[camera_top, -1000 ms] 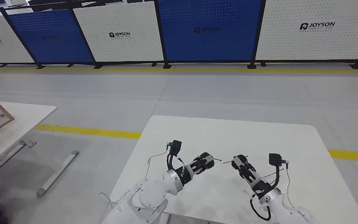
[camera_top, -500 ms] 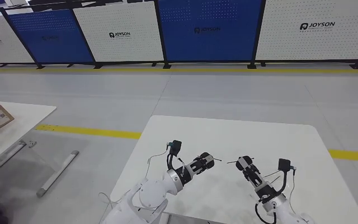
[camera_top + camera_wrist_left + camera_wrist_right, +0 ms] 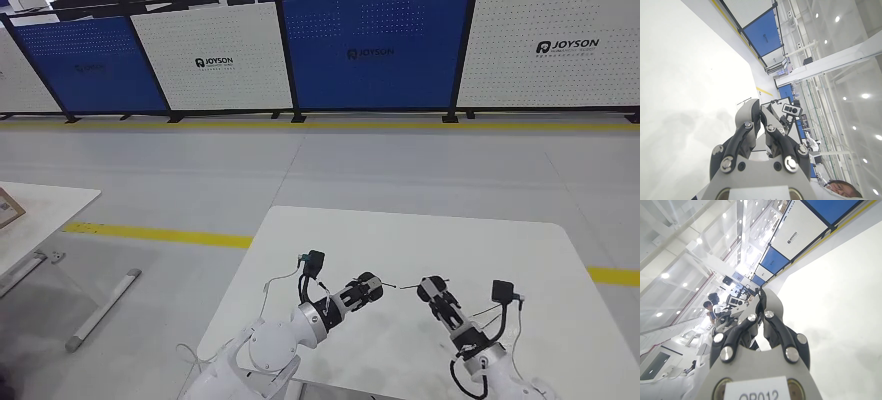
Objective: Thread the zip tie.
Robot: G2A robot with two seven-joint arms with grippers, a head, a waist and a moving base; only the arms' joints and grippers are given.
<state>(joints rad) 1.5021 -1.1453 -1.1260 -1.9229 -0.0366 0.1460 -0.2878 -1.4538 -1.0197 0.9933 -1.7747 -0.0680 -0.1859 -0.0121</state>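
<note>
My two grippers each hold a thin black zip tie [image 3: 405, 289] above the white table [image 3: 400, 235], the tips facing each other across a small gap. My left gripper [image 3: 372, 286] is shut, and in its wrist view a black end of its zip tie [image 3: 744, 101] sticks out past the closed fingertips [image 3: 755, 106]. My right gripper [image 3: 428, 289] faces it from the other side and is also shut. In the right wrist view a short black piece of the other tie [image 3: 756, 289] shows at the tip of the gripper [image 3: 761, 294]. Both grippers hang just above the tabletop near its front half.
The table's left edge [image 3: 245, 280] drops to a grey floor with a yellow line [image 3: 160, 236]. Blue and white panel walls [image 3: 370, 55] stand far behind. Another table [image 3: 40, 215] sits at the far left. Bare tabletop lies beyond and to the right of the grippers.
The right arm shifted slightly right and toward the front, then came back a little, its wrist turning. The left arm stayed still. The zip ties remain in the grippers.
</note>
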